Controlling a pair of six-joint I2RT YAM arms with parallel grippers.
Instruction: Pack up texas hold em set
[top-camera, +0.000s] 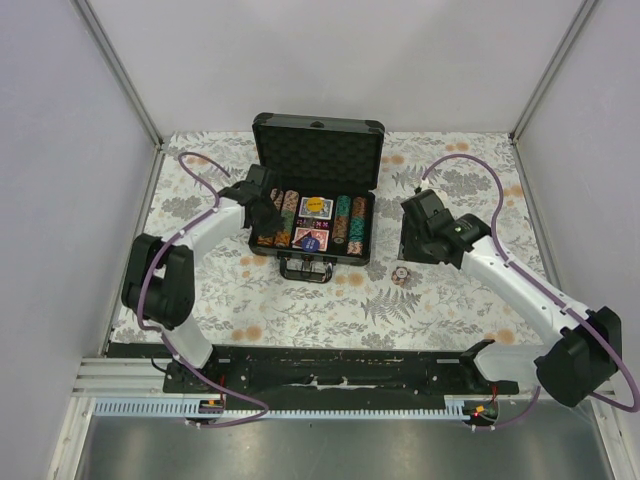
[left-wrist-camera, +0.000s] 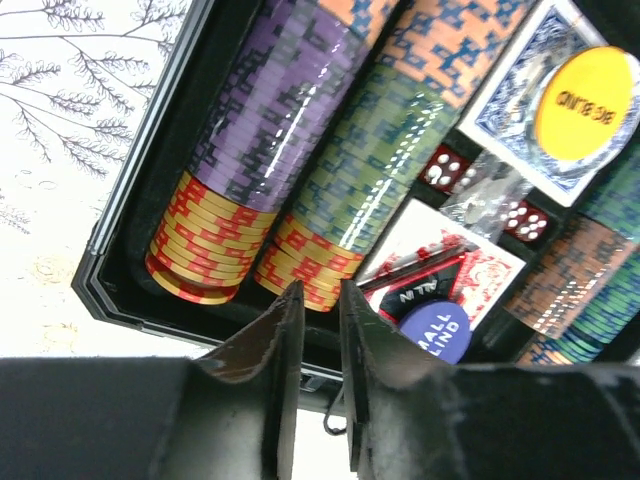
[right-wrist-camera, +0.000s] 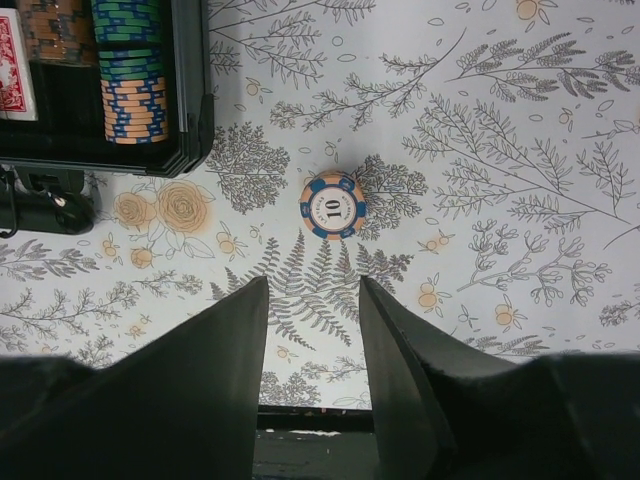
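The black case (top-camera: 318, 150) lies open at mid table, lid up at the back. Rows of striped chips (left-wrist-camera: 280, 110) fill it, with a blue deck (left-wrist-camera: 505, 110) under a yellow round button (left-wrist-camera: 585, 100) and a red deck (left-wrist-camera: 480, 270) under a blue round button (left-wrist-camera: 435, 330). My left gripper (top-camera: 266, 212) (left-wrist-camera: 320, 290) hovers over the case's left chip rows, jaws narrowly apart and empty. A small stack of loose blue and orange chips stands on the cloth right of the case. My right gripper (top-camera: 413, 230) (right-wrist-camera: 313, 285) is open and empty, just short of that stack.
The case handle (top-camera: 308, 268) (right-wrist-camera: 45, 212) sticks out toward the arms. Red dice (left-wrist-camera: 445, 168) lie between the decks. The case's right front corner (right-wrist-camera: 190, 100) is left of the loose chips. Flowered cloth (top-camera: 470, 300) covers the table inside grey walls.
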